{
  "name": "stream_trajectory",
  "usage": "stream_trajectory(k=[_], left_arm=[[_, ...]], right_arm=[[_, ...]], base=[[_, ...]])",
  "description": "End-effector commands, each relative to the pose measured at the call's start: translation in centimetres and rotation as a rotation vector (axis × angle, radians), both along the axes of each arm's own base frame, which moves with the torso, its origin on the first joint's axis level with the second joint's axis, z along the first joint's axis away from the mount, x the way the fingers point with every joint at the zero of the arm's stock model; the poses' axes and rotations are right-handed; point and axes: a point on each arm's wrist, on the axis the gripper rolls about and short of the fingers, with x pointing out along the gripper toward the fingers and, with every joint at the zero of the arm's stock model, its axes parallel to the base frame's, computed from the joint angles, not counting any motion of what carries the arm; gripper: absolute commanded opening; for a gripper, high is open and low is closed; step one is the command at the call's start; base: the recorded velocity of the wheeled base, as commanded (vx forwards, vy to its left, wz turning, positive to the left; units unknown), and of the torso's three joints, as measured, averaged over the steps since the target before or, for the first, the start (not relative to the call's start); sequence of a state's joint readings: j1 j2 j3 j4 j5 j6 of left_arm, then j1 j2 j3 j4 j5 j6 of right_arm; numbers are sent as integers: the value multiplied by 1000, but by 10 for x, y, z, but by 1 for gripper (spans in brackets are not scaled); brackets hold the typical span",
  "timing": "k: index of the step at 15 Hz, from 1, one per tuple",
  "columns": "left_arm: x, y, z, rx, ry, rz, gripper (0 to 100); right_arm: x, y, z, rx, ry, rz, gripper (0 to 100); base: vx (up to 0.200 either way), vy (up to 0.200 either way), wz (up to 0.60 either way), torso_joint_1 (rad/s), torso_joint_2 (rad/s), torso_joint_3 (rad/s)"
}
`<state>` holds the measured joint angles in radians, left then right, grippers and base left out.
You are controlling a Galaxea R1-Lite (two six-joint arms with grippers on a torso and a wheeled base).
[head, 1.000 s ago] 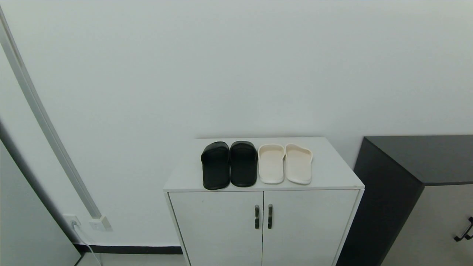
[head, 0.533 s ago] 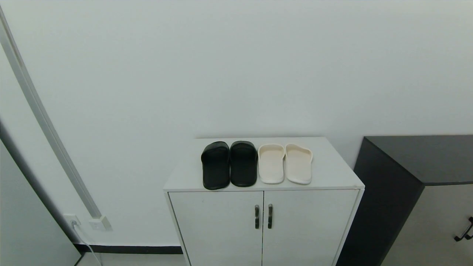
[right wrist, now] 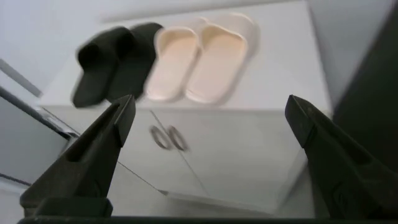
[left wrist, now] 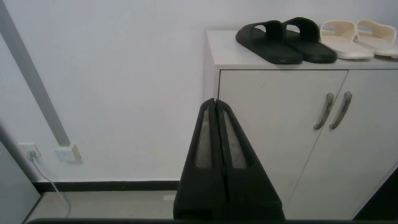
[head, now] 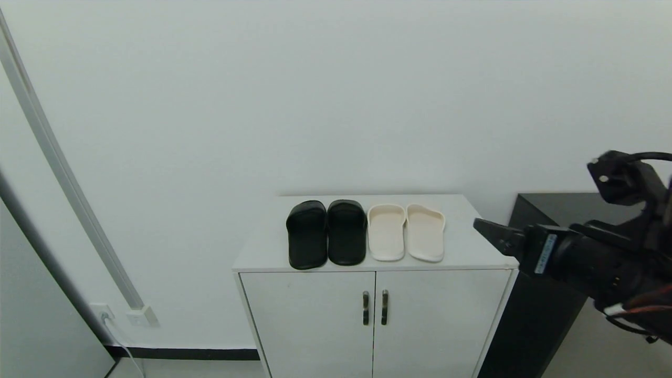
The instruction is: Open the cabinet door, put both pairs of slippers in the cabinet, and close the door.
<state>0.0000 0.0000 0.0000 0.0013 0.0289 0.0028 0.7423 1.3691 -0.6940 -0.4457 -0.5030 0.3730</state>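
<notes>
So the white cabinet (head: 310, 325) has both doors shut, its 2 handles (head: 375, 307) side by side in the middle. Both pairs of slippers sit on top of it near the front edge, the black pair (head: 326, 236) on the left and the cream pair (head: 405, 233) just beside it on the right, toes pointing at the wall. The right gripper (right wrist: 209, 106) hangs off the cabinet's right top corner with its fingers spread wide, holding nothing. The left gripper (left wrist: 215, 109) is lower down, left of the cabinet front, fingers pressed flat together. A dark cabinet (head: 530, 336) stands right next door.
</notes>
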Motion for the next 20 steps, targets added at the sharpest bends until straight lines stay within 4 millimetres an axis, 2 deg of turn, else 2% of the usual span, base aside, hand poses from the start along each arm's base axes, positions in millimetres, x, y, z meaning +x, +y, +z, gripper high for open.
stream_trajectory(k=[1, 6, 11, 14, 20], left_arm=[[0, 0, 0, 0, 0, 2, 0], [0, 0, 0, 0, 0, 2, 0], [0, 0, 0, 0, 0, 2, 0], [0, 0, 0, 0, 0, 2, 0], [0, 0, 0, -1, 0, 2, 0]], right_arm=[[45, 48, -24, -78, 66, -39, 100], [103, 96, -52, -127, 87, -112, 100], [166, 113, -74, -145, 90, -179, 100], [189, 116, -83, -187, 82, -183, 100], [212, 125, -85, -199, 101, -165, 100]], base=[[0, 0, 0, 0, 0, 0], [0, 0, 0, 0, 0, 0], [0, 0, 0, 0, 0, 0], [0, 0, 0, 0, 0, 0], [0, 0, 0, 0, 0, 0]])
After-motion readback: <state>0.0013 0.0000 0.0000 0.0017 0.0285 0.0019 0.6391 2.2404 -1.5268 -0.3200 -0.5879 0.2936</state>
